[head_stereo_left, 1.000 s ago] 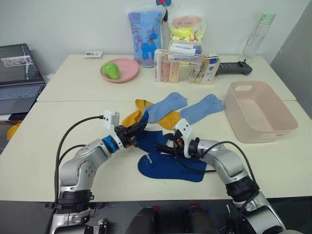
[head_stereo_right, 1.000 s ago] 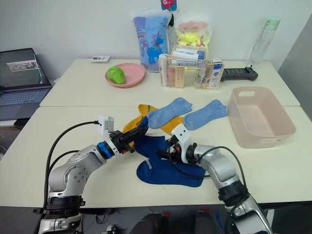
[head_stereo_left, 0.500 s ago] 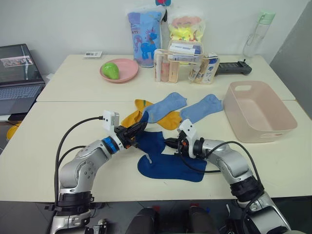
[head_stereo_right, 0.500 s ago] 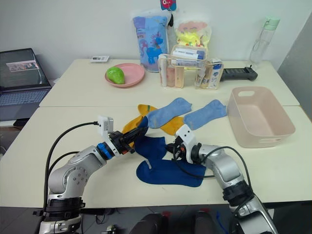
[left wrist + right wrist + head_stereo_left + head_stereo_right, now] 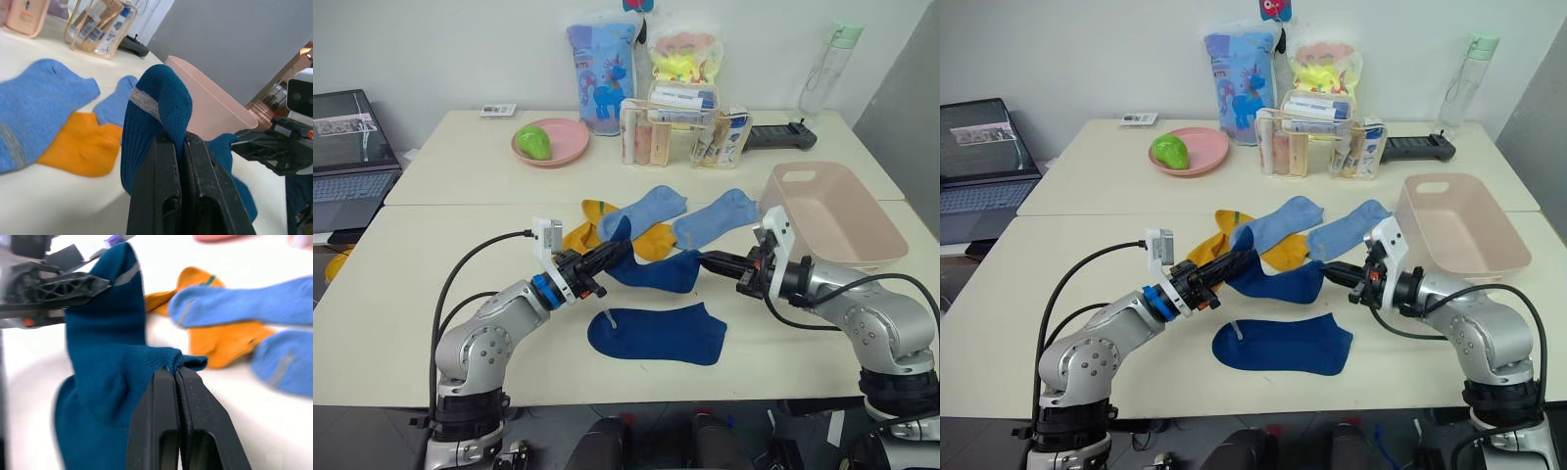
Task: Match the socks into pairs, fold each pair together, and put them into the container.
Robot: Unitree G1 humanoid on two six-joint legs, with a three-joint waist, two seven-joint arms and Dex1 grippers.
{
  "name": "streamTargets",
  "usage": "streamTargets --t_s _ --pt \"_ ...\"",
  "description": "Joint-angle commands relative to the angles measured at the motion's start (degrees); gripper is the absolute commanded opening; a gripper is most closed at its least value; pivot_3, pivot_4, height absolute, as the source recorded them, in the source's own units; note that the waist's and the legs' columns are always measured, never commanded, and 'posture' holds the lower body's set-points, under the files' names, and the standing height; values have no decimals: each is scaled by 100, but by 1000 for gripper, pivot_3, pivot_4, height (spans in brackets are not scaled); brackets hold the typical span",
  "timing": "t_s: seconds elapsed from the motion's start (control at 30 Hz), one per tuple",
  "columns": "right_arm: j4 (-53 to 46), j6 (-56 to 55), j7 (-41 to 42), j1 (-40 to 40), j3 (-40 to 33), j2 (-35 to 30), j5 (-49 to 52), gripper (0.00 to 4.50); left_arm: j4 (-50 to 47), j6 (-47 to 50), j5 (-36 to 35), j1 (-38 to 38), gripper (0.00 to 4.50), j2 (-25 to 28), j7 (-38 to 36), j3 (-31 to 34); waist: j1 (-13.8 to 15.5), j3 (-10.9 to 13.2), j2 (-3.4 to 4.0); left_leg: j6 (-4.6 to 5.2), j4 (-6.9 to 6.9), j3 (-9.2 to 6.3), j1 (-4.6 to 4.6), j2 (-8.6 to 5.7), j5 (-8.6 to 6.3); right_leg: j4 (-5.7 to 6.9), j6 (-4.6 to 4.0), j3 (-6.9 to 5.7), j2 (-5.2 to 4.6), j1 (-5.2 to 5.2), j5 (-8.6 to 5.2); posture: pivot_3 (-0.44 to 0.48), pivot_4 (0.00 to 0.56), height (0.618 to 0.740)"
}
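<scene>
Early stage: the left gripper (image 5: 619, 252) and right gripper (image 5: 708, 260) each pinch an end of one navy sock (image 5: 656, 271), stretched above its mate (image 5: 656, 334) on the table (image 5: 401, 294). The yellow socks (image 5: 651, 240) and light blue socks (image 5: 646, 212) lie apparently unsorted, and the container (image 5: 832, 225) looks empty.

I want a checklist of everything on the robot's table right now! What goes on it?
Surface: cream table.
Job's things: one navy knit sock stretched between both grippers; second navy sock flat below it; two mustard socks under two light blue socks; pale pink plastic tub holds no socks.
Clutter: round pink plate with green item, clear organiser of bottles, two printed pouches, bottle, black remote.
Grippers: left gripper and right gripper both shut on the sock.
Cables: black cable along left arm.
Surroundings: laptop beside table.
</scene>
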Motion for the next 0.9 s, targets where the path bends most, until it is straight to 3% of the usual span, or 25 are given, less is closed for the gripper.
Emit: streamTargets --t_s 0.03,0.27,0.63,0.77,0.9 --pt "-934 434 210 578 -462 -478 744 35 -821 191 -399 682 0 68 141 27 14 0 0 4 0 2 -2 -1 -3 -14 1 0 -1 2 -1 0 150 740" --pt "-1344 453 6 1366 -608 -755 1149 35 -1225 -68 -208 1593 0 129 122 -386 80 0 0 34 4 3 -2 -3 -19 -20 -3 0 -5 9 2 0 150 740" --pt "-798 -300 -36 1597 -345 -911 571 35 -1124 -497 -101 1638 0 38 119 -550 134 0 0 17 -2 5 -4 -3 -9 -24 -2 0 -5 8 2 0 150 740" --pt "-712 -690 212 1907 15 -1248 103 35 -1041 -556 242 1837 0 177 99 -780 139 0 0 18 -1 5 -4 -3 -10 -24 -2 0 -6 9 2 0 150 740" --pt "-640 -848 265 2024 50 -1255 65 0 -1083 -626 234 1854 1000 196 131 -706 139 0 0 22 -1 5 -4 -3 -12 -25 -2 0 -6 8 2 0 150 740"
